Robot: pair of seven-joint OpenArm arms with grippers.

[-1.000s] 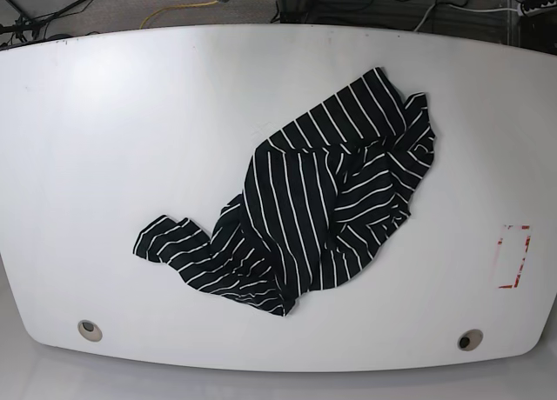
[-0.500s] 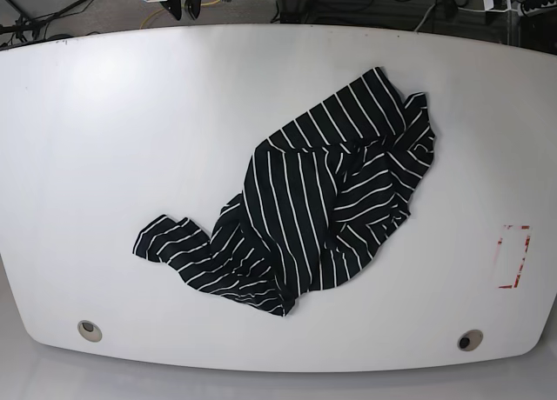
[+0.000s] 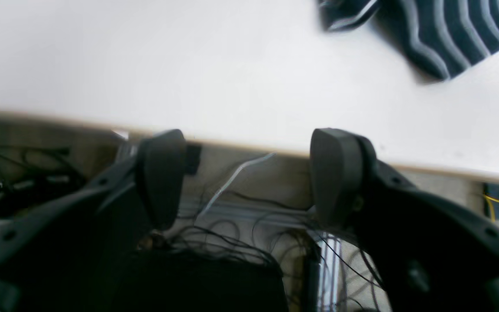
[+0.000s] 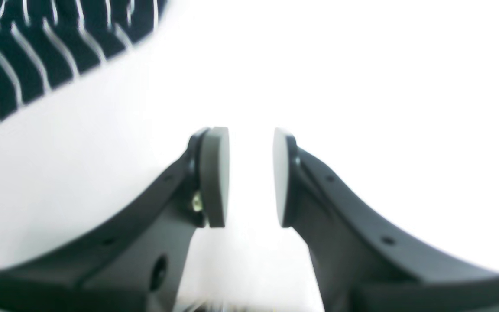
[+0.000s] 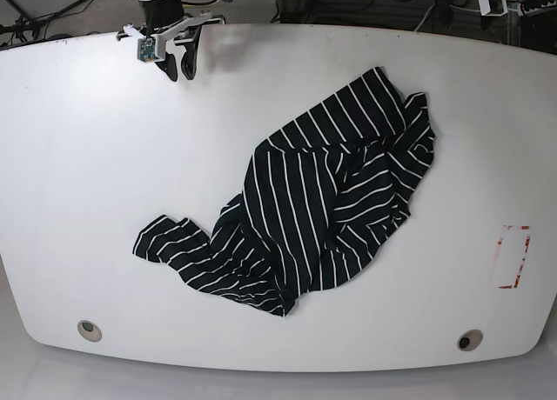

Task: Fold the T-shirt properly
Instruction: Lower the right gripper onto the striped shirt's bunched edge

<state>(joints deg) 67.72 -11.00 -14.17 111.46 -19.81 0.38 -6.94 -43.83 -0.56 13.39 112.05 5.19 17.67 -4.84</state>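
Black soft fabric with thin white stripes, the T-shirt [image 5: 305,213] lies crumpled in a loose diagonal heap on the white curved worktop [image 5: 87,174], a little right of the middle in the base view. One part reaches toward the far right, where the stripes bunch into folds; a narrower tongue of cloth trails toward the near left edge.

The right gripper [image 5: 178,56], black with flat pads, hangs over the far left part of the worktop, well apart from the T-shirt. In its wrist view its jaws stand a narrow way apart with only bare white surface between them, gripping nothing, and the striped cloth shows blurred at the upper left corner.

The left gripper [image 3: 247,175] stands with its jaws widely parted and holds nothing. It sits at the worktop's far edge, with tangled dark cables [image 3: 241,234] below and behind it. A corner of the T-shirt shows at the upper right of that view, clear of the fingers [image 3: 334,173].
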